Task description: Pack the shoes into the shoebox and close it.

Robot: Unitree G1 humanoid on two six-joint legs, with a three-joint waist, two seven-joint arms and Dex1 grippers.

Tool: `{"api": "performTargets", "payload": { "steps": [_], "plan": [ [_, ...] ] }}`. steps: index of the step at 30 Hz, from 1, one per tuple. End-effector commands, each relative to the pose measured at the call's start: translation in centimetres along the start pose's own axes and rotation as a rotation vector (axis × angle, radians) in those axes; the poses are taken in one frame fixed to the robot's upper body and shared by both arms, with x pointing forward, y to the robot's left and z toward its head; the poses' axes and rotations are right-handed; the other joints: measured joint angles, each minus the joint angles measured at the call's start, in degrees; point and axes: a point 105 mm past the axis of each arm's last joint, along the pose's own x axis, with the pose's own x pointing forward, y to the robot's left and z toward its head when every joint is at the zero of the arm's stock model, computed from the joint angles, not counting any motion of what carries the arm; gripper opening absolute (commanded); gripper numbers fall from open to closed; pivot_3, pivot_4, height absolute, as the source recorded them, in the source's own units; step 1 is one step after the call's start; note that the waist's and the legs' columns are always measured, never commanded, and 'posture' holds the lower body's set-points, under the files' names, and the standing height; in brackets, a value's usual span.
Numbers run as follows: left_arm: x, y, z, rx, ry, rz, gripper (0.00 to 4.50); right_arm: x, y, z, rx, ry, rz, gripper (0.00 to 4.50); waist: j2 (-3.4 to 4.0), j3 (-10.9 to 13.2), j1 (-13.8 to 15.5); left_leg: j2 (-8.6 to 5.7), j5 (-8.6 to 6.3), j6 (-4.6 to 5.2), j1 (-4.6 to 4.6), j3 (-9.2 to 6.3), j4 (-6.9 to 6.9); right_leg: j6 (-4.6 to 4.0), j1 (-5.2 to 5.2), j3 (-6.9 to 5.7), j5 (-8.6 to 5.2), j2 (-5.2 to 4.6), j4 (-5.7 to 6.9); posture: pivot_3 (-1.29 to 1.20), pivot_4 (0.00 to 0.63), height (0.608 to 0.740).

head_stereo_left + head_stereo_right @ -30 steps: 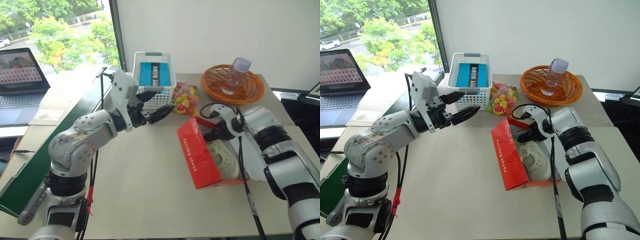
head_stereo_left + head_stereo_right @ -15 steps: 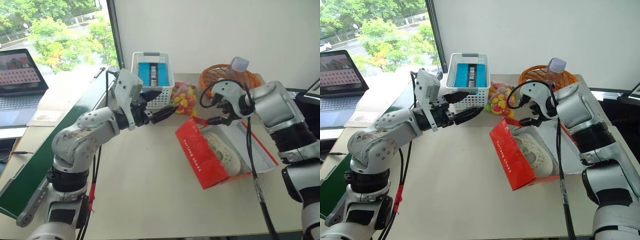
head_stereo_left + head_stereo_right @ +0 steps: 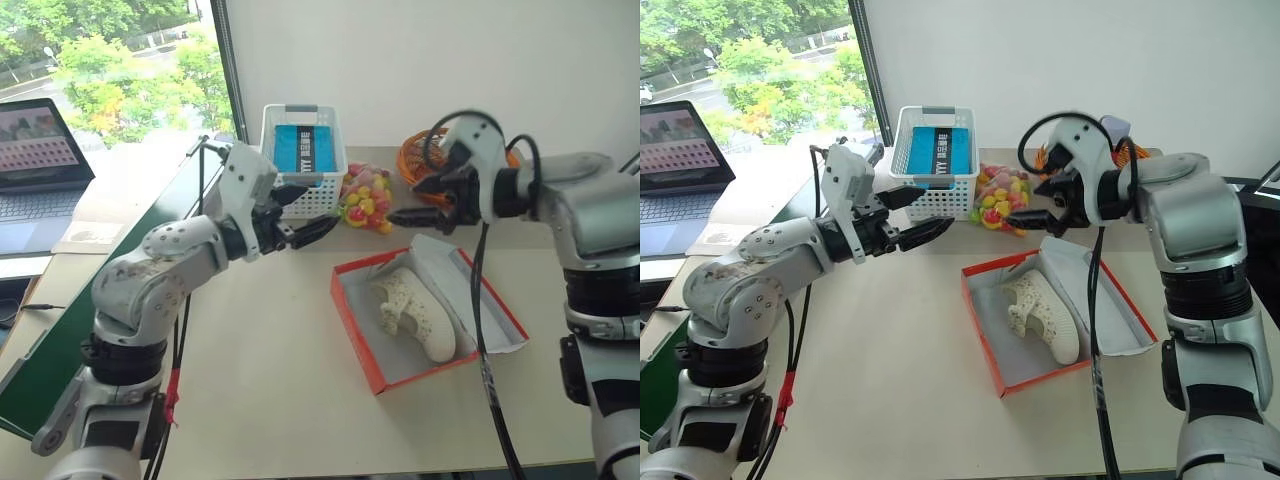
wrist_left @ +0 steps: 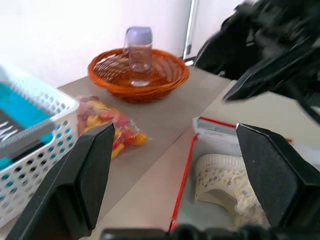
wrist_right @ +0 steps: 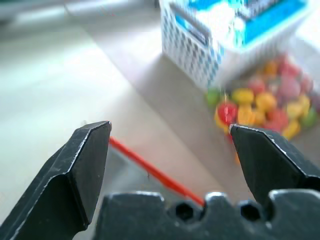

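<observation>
The right gripper [image 3: 1038,203] has its fingers spread wide and holds nothing. Just below it sits the shoebox [image 3: 985,335], open on the table, with one of the shoes [image 3: 1040,314] lying inside. A bag of colourful candy [image 3: 1002,194] lies right beside those fingers. The left gripper [image 3: 305,222] is wide open too, empty, up in the air beside the white basket [image 3: 305,190], well apart from the box.

Matt red cardboard shoebox [image 3: 352,322], floral-patterned cream shoe [image 3: 418,312] inside; white plastic lattice basket [image 3: 320,195], woven orange basket [image 4: 137,75], smooth beige matt table [image 3: 270,380]
</observation>
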Motion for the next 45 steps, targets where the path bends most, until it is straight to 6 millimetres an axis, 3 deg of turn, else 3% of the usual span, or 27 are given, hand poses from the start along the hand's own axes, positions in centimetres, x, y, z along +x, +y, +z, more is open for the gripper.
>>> {"api": "performTargets", "payload": {
  "steps": [1, 5, 6, 11, 15, 25, 29, 36, 45],
  "plan": [
    [-1.5, 1.8, -1.3, 0.029, 0.059, 0.145, 4.11, 0.0, 2.1, 1.0, 0.020, -0.167, 0.121, 4.45, -0.04, 0.0, 0.1, 0.01, 0.00, 0.00, 0.02, 0.00, 0.00, 0.00, 0.04, -0.01, 0.00, 0.00, -0.02, 0.00, 0.150, 0.740],
    [-3.8, 5.3, -3.3, -0.039, 0.061, 0.364, 4.11, 1.5, 4.9, -0.5, 0.048, -0.231, 0.243, 4.45, -0.05, 0.0, 0.1, 0.01, 0.00, 0.00, -0.01, 0.00, -0.01, 0.00, 0.00, 0.00, 0.00, -0.01, -0.01, 0.00, 0.150, 0.740],
    [-4.6, 6.2, -3.9, -0.058, 0.061, 0.422, 4.31, 1.9, 5.2, -1.0, 0.088, -0.243, 0.265, 4.48, -0.05, 0.0, 0.1, 0.01, 0.00, 0.00, -0.02, -0.01, 0.00, 0.00, 0.00, 0.00, 0.00, -0.01, 0.00, 0.00, 0.150, 0.740],
    [-7.8, 8.5, -5.0, -0.062, 0.033, 0.612, 4.31, 3.3, 6.9, -3.1, 0.077, -0.217, 0.313, 4.48, -0.05, 0.0, 0.1, 0.01, 0.00, 0.00, 0.01, 0.00, 0.00, -0.01, 0.02, -0.01, 0.01, -0.03, -0.01, 0.00, 0.150, 0.740],
    [-10.2, 9.6, -5.2, -0.041, 0.028, 0.717, 4.31, 4.4, 7.4, -2.3, 0.080, -0.262, 0.299, 4.48, -0.05, 0.0, 0.1, 0.03, 0.00, 0.00, 0.01, 0.00, -0.01, -0.02, 0.01, -0.02, 0.01, -0.02, 0.00, 0.00, 0.150, 0.740],
    [-13.3, 10.4, -6.0, -0.035, 0.071, 0.834, 4.31, 6.6, 9.2, -2.4, 0.130, -0.299, 0.340, 4.48, -0.08, 0.0, 0.1, 0.04, -0.01, -0.02, 0.01, 0.01, -0.03, -0.04, 0.00, -0.04, 0.01, -0.04, -0.01, 0.00, 0.150, 0.740],
    [-13.2, 10.0, -6.4, -0.045, 0.073, 0.833, 4.31, 7.4, 9.6, -2.6, 0.130, -0.306, 0.327, 4.48, -0.10, -0.1, 0.1, 0.07, -0.01, -0.03, 0.01, 0.02, -0.03, -0.06, -0.01, -0.06, 0.03, -0.03, 0.00, 0.00, 0.150, 0.740],
    [-11.2, 10.1, -6.3, -0.048, 0.060, 0.775, 4.31, 8.2, 10.6, -2.7, 0.121, -0.305, 0.310, 4.48, -0.11, -0.1, 0.2, 0.06, -0.01, -0.03, 0.01, 0.03, -0.04, -0.07, -0.02, -0.07, 0.03, -0.05, 0.01, 0.00, 0.150, 0.740],
    [-9.3, 10.9, -6.8, -0.041, 0.077, 0.746, 4.31, 7.9, 9.8, -2.6, 0.118, -0.313, 0.225, 4.48, -0.12, -0.1, 0.1, 0.06, -0.01, -0.03, 0.01, 0.05, -0.06, -0.07, -0.03, -0.06, 0.03, -0.04, -0.01, 0.00, 0.150, 0.740]
  ]
}}
